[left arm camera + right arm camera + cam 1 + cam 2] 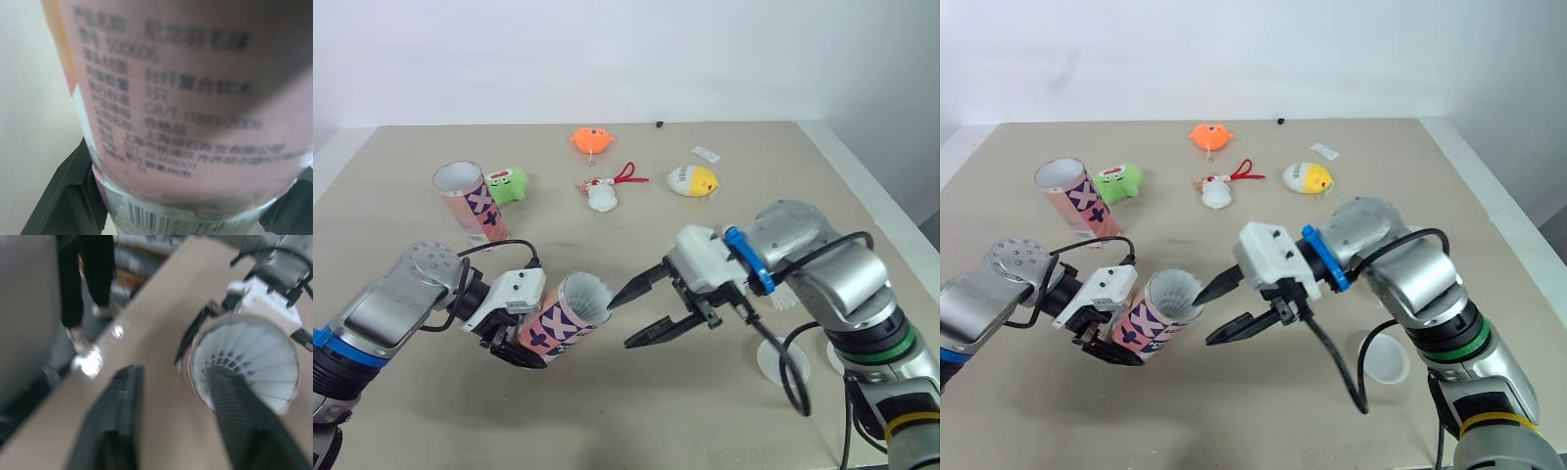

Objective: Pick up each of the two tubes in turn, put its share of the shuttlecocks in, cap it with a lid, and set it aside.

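My left claw (514,348) is pinching the pink tube (563,318) around its lower end, one black finger on each side. It holds the tube tilted off the table (636,411), with the mouth turned toward my right claw (620,321). White shuttlecock feathers (244,367) fan out inside that mouth. My right claw is partly open and holds nothing. Its upper finger has its tip right at the rim of the tube's mouth, though I cannot tell whether it touches. Its lower finger hangs apart, just below and beside the mouth. The second tube (470,204), also pink, stands upright well beyond my left claw, farther out on the table and a little to its left. A green plush toy (507,184) sits just beside that tube. A white lid (1386,357) lies on the table to the right of my right claw, near my forearm. Far beyond my right claw lie an orange toy (591,140), a white and red toy (604,191) and a yellow toy (693,180). In the right wrist view, a person's dark-trousered legs (83,284) stand past the table's edge.
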Available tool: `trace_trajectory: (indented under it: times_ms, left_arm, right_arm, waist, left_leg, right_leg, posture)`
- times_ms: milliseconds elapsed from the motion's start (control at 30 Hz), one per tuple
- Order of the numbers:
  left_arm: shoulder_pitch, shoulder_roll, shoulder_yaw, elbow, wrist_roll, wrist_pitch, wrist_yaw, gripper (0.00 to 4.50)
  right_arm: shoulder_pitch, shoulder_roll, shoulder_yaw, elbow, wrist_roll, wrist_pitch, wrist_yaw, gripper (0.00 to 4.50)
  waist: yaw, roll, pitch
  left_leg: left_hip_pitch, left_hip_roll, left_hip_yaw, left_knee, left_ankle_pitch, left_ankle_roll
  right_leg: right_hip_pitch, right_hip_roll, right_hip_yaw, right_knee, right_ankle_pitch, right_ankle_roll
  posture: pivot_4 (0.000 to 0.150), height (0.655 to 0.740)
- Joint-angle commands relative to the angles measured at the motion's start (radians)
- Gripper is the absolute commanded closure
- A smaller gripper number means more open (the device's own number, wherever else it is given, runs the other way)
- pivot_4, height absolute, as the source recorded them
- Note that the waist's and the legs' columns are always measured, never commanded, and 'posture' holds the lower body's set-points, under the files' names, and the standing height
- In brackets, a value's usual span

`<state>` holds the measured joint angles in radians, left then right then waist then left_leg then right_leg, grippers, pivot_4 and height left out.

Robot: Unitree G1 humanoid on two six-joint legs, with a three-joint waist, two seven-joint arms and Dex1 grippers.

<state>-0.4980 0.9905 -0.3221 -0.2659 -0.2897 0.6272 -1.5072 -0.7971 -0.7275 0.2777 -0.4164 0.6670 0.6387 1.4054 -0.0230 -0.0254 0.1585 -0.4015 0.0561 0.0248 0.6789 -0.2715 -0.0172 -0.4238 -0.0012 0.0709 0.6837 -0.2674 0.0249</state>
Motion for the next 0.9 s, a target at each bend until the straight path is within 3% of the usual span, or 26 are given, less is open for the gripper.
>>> trace_trajectory:
  times_ms: [33,300,500,667,767,900]
  left_arm:
    - [-0.007,-0.007,-0.011,-0.008,0.003,-0.006,0.003,1.42]
    - [0.001,-0.02,-0.01,-0.028,-0.002,0.006,0.015,1.42]
    - [0.047,-0.028,0.012,-0.065,-0.024,0.026,0.053,1.42]
    - [0.042,-0.048,-0.007,-0.05,-0.026,0.016,0.055,1.42]
    - [0.016,-0.068,-0.029,-0.016,-0.014,-0.004,0.046,1.42]
    - [-0.019,-0.091,-0.05,0.021,0.0,-0.024,0.035,1.42]
  right_arm:
    - [-0.011,-0.026,-0.082,-0.06,0.137,0.096,0.003,1.96]
    - [0.156,-0.125,-0.291,-0.085,0.146,0.159,-0.194,1.96]
    - [0.588,-0.167,-0.636,-0.179,0.056,0.174,-0.431,1.96]
    - [0.98,-0.122,-0.911,-0.313,0.083,0.197,-0.454,1.96]
    - [1.123,-0.094,-0.975,-0.313,0.052,0.169,-0.454,1.96]
    - [1.169,-0.064,-0.946,-0.225,-0.028,0.104,-0.504,1.96]
  waist:
    - [0.0,0.0,0.0]
    - [0.006,0.0,0.0]
    - [0.008,-0.002,-0.001]
    - [0.02,0.001,-0.002]
    - [0.019,-0.001,-0.001]
    - [0.016,-0.002,-0.001]
  left_leg:
    - [0.0,0.0,0.0,0.0,0.0,0.0]
    - [-0.001,-0.002,-0.001,0.001,0.0,0.0]
    - [-0.002,-0.006,-0.001,0.002,0.0,0.001]
    - [-0.003,-0.008,-0.004,0.002,0.0,0.001]
    - [0.003,-0.008,-0.004,0.002,0.0,0.001]
    - [0.014,-0.008,-0.003,0.002,0.001,0.001]
  right_leg:
    - [0.0,0.0,0.0,0.0,0.0,0.0]
    - [0.001,-0.002,-0.001,0.0,-0.001,0.002]
    - [0.001,-0.006,0.0,-0.001,-0.002,0.005]
    - [0.003,-0.006,0.002,-0.001,-0.003,0.007]
    - [0.009,-0.006,0.002,-0.001,-0.003,0.008]
    - [0.019,-0.005,0.004,-0.003,-0.006,0.012]
  posture:
    - [0.15,0.7323]
    - [0.15,0.7323]
    - [0.15,0.7323]
    - [0.15,0.7323]
    - [0.15,0.7323]
    - [0.15,0.7323]
